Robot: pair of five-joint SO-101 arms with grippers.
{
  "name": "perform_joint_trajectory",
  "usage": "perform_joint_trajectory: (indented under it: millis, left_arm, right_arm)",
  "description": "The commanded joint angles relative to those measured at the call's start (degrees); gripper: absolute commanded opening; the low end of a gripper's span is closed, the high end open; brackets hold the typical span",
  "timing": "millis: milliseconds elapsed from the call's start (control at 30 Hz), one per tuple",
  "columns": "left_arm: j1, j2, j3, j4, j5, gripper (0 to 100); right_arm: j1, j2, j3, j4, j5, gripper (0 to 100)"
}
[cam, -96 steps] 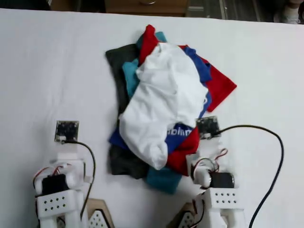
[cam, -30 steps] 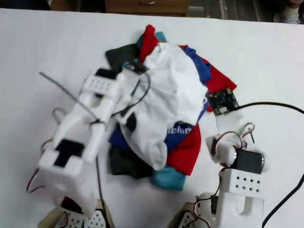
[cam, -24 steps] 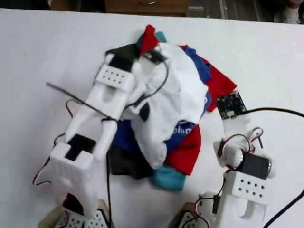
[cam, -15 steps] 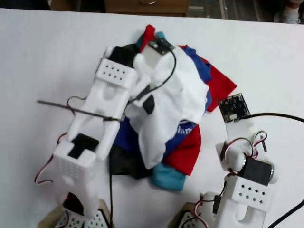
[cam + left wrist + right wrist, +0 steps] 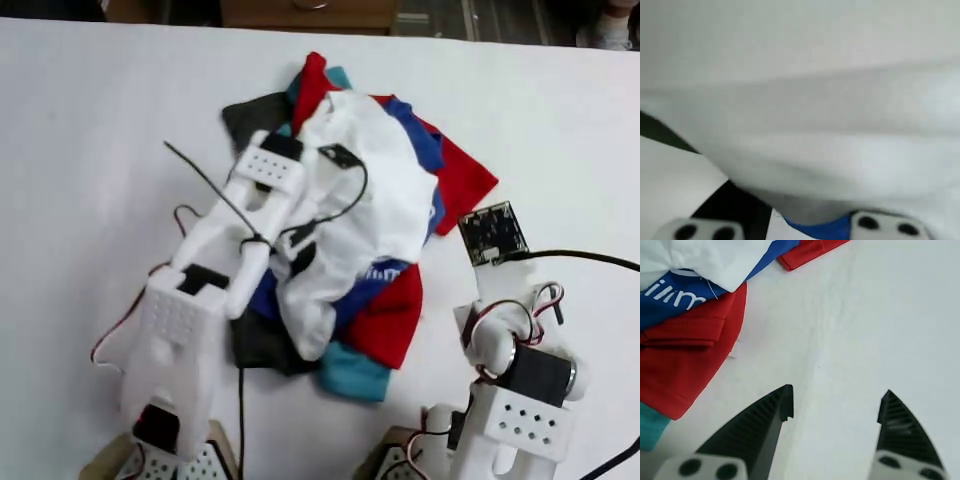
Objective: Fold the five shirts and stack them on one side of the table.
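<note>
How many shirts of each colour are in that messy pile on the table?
White shirt: 1
Blue shirt: 1
Red shirt: 1
Teal shirt: 1
Black shirt: 1
Total: 5 shirts

The white shirt (image 5: pixel 375 190) is lying crumpled on top of an unfolded heap in the middle of the table (image 5: pixel 100 120). The blue shirt (image 5: pixel 415 135) and red shirt (image 5: pixel 462 180) are poking out beneath it on the right. The teal shirt (image 5: pixel 350 372) and black shirt (image 5: pixel 255 345) are showing at the near edge.
</note>
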Motion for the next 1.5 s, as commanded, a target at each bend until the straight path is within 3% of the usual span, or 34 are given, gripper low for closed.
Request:
perform_joint_trajectory:
  millis: [0, 133, 300, 633, 833, 967, 1100, 1233, 1333, 1467]
  left_arm:
    - [-5.89, 0.26, 0.66, 0.88, -0.35, 4]
    - [-16.88, -0.79, -1.01, 1.76, 1.58, 2]
    - [-36.75, -8.26, -9.10, 2.55, 1.76, 2]
    - [-69.19, -26.29, -22.55, 3.60, -1.93, 2]
    - [-82.11, -26.99, -22.46, 3.16, -2.90, 2]
    - [-83.43, -24.97, -22.46, 6.24, -12.04, 4]
    - [-81.67, -23.21, -22.46, 8.88, -18.64, 19]
    - [-77.63, -24.09, -24.84, 8.79, -19.43, 30]
    - [-71.74, -27.96, -26.86, 8.88, -18.99, 31]
    - [-56.53, -33.58, -20.44, 8.88, -15.12, 31]
  right_arm:
    - [0.31, -0.57, -2.73, 0.48, 0.18, 28.6]
    - [0.31, -0.57, -2.55, 0.13, -0.09, 28.4]
    - [0.22, -0.22, -1.41, -0.48, -0.26, 28.3]
    - [-0.13, -0.31, 10.73, -11.38, -0.26, 28.3]
    - [-11.82, -0.13, 11.34, -11.38, -0.97, 28.5]
    - [-19.82, -0.04, 11.25, -11.47, -5.71, 28.6]
    - [-23.60, -0.04, 11.34, -11.38, -6.33, 30.0]
    - [-23.87, -0.04, 11.43, -11.47, -6.33, 38.8]
    - [-23.87, -0.04, 11.52, -11.47, -6.24, 40.5]
    - [-23.52, -0.04, 11.52, -11.47, -6.24, 40.5]
